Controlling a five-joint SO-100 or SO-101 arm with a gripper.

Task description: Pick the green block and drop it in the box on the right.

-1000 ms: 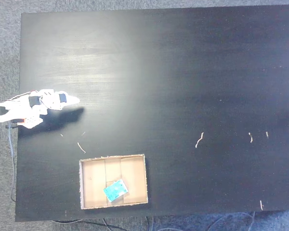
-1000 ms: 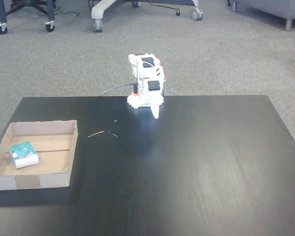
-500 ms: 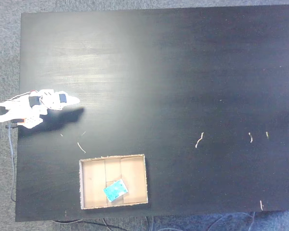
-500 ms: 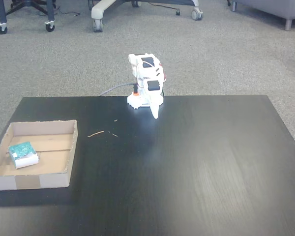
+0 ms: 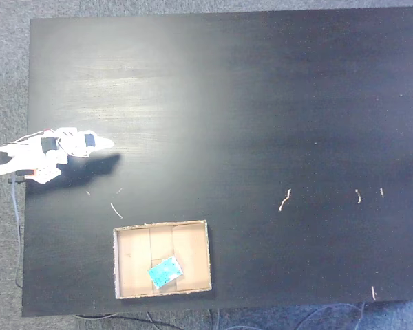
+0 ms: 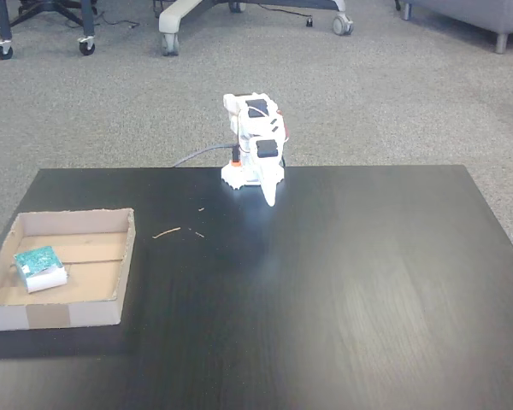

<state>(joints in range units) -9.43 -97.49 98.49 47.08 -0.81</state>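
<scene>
Nothing has moved since the earlier frames: the arm stays folded at the edge of the surface (image 5: pixel 261 103), its hand (image 6: pixel 270 198) tapering to one clenched point, grasping nothing. The green block (image 6: pixel 40 266) lies flat inside the box (image 6: pixel 124 256), near the middle, well apart from the hand. It looks light and stiff, best pinched across opposite side faces.
</scene>
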